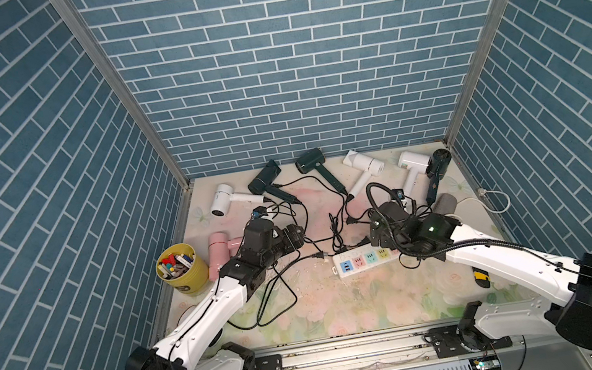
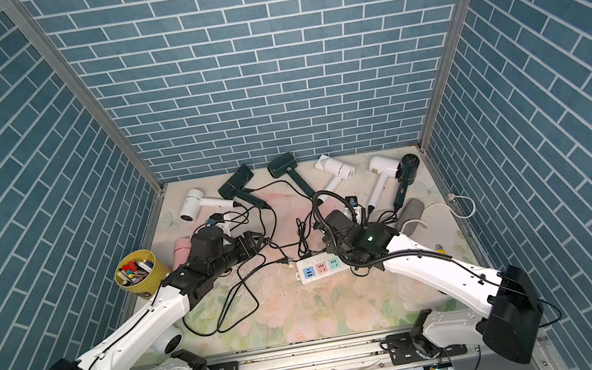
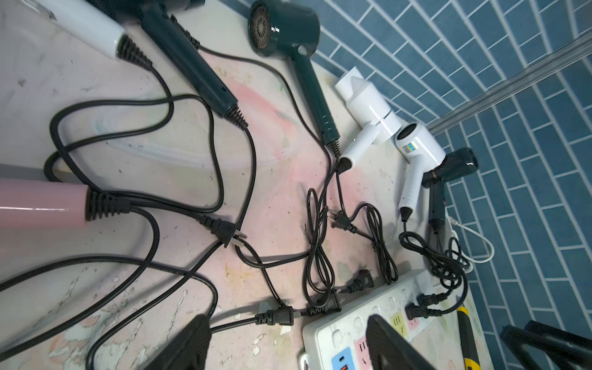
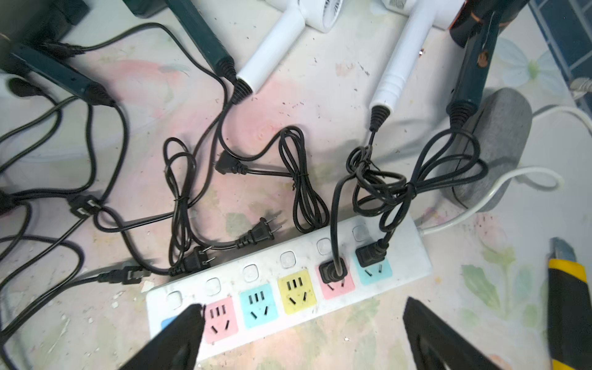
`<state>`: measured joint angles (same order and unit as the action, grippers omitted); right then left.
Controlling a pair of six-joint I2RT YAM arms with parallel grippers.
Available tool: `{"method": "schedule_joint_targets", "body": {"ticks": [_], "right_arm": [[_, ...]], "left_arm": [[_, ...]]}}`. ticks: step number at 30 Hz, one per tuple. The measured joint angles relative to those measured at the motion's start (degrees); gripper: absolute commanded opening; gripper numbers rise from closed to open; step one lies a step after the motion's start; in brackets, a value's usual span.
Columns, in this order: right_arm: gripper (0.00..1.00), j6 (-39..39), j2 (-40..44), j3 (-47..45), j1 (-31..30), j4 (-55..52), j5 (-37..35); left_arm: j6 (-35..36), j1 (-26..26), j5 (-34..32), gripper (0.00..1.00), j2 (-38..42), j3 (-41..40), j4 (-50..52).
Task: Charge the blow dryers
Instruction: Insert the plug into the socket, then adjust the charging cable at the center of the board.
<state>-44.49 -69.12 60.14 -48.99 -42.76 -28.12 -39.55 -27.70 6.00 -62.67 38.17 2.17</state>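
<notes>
Eight blow dryers were counted on the counter (image 1: 306, 313). Six were strung along the back edge, white (image 1: 226, 199) to dark (image 1: 440, 163), and a pink and a white dryer (image 1: 217, 246) lay near the left edge, partly hidden under the left arm. All cords were trailed toward the power strip (image 4: 410, 256), which lay right of the counter's middle.

Two plugs were seen seated at the strip's right end, one in the pink socket (image 4: 333, 272) and one in the blue socket (image 4: 368, 254). Free plugs (image 4: 261, 232) (image 4: 197, 261) (image 4: 123, 275) were left just beside the strip's far long side, with prongs exposed.

The right pincer (image 4: 302, 304) was held wide above the strip, nothing in it. The left pincer (image 3: 285, 317) was also spread, empty, over the loose cords near the strip's left end.

Handling, as judged:
- The shells look hard, smooth and slippery, so the dryers are better left lying.
- The cords look limp and some are tie-bundled and crossed, so drag and snagging are expected.
- The plugs are small and rigid. Each is best taken across the moulded body behind the prongs, with the prongs kept clear.
- The strip looks light and may slide when pushed on.

A utility knife (image 4: 567, 304) and a grey roll (image 4: 493, 144) were noted near the right edge; neither is relevant.
</notes>
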Motion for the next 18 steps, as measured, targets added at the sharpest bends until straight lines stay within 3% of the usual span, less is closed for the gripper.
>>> {"method": "schedule_joint_targets", "body": {"ticks": [5, 10, 14, 18], "right_arm": [[0.99, 6.9, 5.0, 0.2, 1.0, -2.3, 2.5], [0.99, 11.6, 5.6, 0.2, 6.8, -2.3, 8.5], [0.94, 14.1, 1.8, 0.8, 10.3, -1.2, 13.7], [0.9, 16.3, -7.3, 5.1, 13.8, -0.1, 20.5]], "left_arm": [[0.9, -0.1, -2.4, 0.82, 6.1, -4.3, -3.2], [2.0, -0.1, -4.9, 0.82, 8.8, -6.5, -5.6], [2.9, -0.1, -6.0, 0.82, 7.4, -6.6, -6.8], [3.3, -0.1, -6.0, 0.82, 4.0, -6.6, -7.2]]}}
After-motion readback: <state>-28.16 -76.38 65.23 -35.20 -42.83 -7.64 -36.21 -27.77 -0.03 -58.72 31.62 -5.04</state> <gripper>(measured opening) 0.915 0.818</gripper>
